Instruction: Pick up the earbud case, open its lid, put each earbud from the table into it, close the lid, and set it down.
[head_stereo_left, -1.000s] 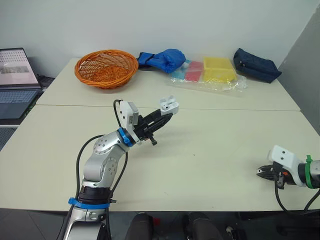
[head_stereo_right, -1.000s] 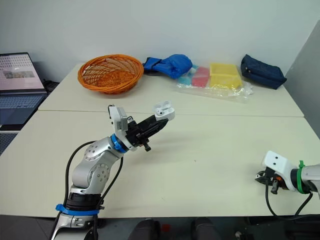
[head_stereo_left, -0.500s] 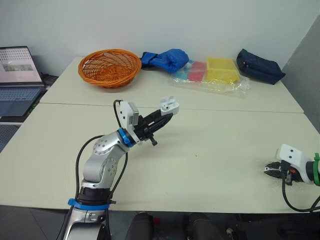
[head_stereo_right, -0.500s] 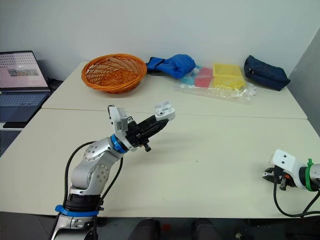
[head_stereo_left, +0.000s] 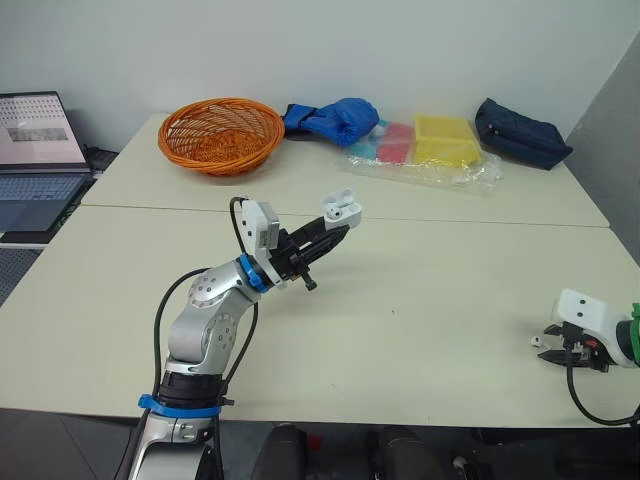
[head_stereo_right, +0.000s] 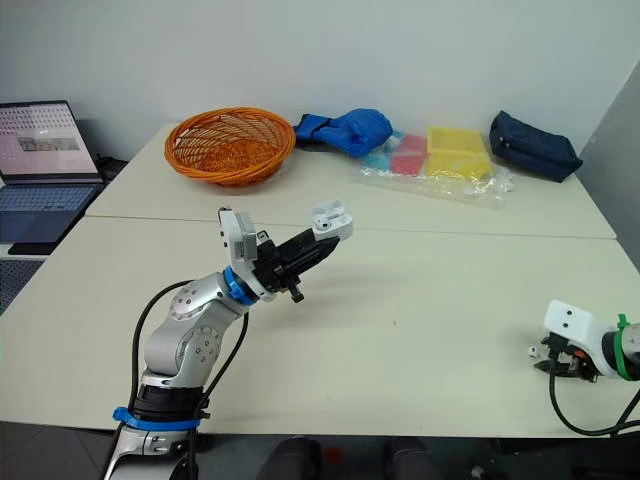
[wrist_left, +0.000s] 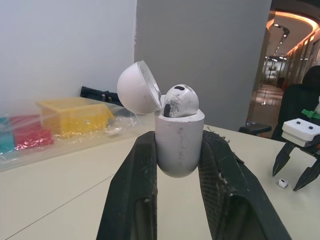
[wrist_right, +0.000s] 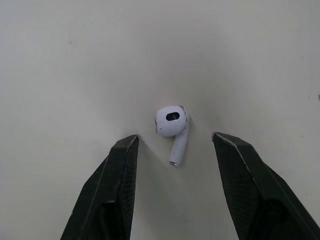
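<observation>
My left gripper (head_stereo_left: 335, 226) is shut on the white earbud case (head_stereo_left: 340, 205), holding it raised above the middle of the table. In the left wrist view the case (wrist_left: 177, 140) stands upright between both fingers. Its lid (wrist_left: 136, 94) is swung open and one earbud (wrist_left: 180, 101) sits inside. Near the table's right front edge my right gripper (head_stereo_right: 548, 360) is open and low over the table. The second earbud (wrist_right: 172, 125) lies flat on the table between its fingers (wrist_right: 120, 170), touching neither.
At the back of the table (head_stereo_left: 420, 300) are an orange basket (head_stereo_left: 220, 133), a blue cloth bundle (head_stereo_left: 330, 117), a clear bag with yellow and red packs (head_stereo_left: 430, 145) and a dark blue pouch (head_stereo_left: 520, 130). A laptop (head_stereo_left: 35, 150) stands off to the left.
The right gripper's fingers have spread apart around the earbud on the table. The left gripper keeps the open case raised in the same place. The camera has shifted slightly.
</observation>
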